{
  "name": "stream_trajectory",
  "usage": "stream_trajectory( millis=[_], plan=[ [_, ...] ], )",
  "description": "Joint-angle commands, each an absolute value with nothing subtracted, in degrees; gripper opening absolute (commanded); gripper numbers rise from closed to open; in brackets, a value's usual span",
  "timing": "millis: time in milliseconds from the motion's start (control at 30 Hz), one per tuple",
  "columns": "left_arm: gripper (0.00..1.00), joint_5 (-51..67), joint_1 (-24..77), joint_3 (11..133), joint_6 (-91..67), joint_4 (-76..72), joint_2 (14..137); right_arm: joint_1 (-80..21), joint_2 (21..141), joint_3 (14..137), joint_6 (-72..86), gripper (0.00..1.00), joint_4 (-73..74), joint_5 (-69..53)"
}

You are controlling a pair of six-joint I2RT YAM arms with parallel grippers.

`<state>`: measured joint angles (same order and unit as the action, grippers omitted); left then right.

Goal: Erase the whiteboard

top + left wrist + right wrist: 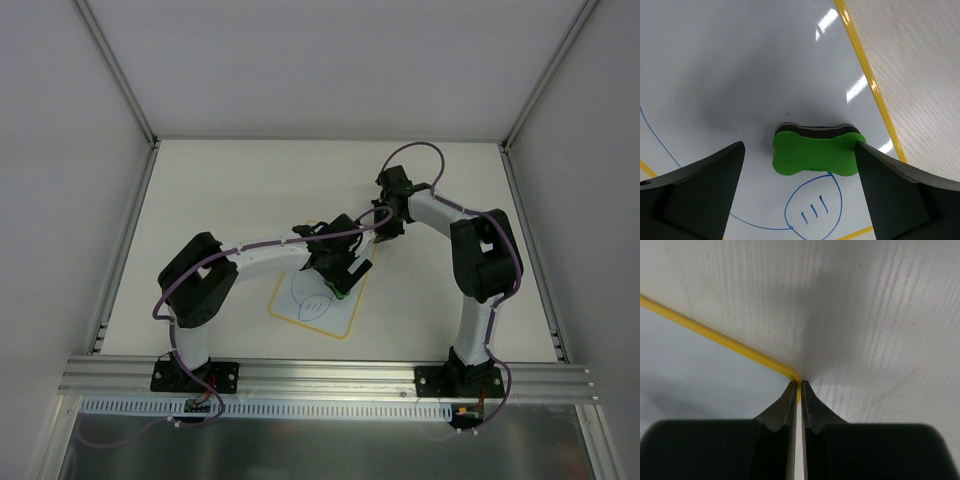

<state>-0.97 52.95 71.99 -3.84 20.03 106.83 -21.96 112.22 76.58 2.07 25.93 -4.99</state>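
The whiteboard lies flat mid-table, white with a yellow border, and bears blue pen scribbles. A green bone-shaped eraser rests on the whiteboard just above the scribbles. My left gripper hangs over it, open wide. Its right finger touches the eraser's right end, while the left finger stands well apart. My right gripper is shut on the yellow corner edge of the whiteboard. From the top camera, the left gripper covers most of the eraser and the right gripper sits at the board's far corner.
The pale wood-grain table is walled at the back and both sides by white panels. An aluminium rail with both arm bases runs along the near edge. The two arms meet over the board.
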Motion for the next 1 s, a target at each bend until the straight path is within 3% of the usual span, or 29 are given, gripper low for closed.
stream_trajectory(
  millis=[0, 467, 967],
  plan=[
    [0.93, -1.58, 53.61, 73.39, -4.83, 21.18, 107.23, -21.62, 113.73, 75.67, 2.46, 0.01, 26.46, -4.04],
    [0.97, -1.58, 54.23, 74.44, -4.48, 21.71, 100.90, -21.53, 113.82, 75.59, 2.72, 0.00, 26.37, -5.10],
    [0.98, 1.93, 55.46, 73.56, -4.04, 23.03, 104.15, -21.45, 114.08, 75.41, 2.99, 0.00, 26.28, -5.80]
  ],
)
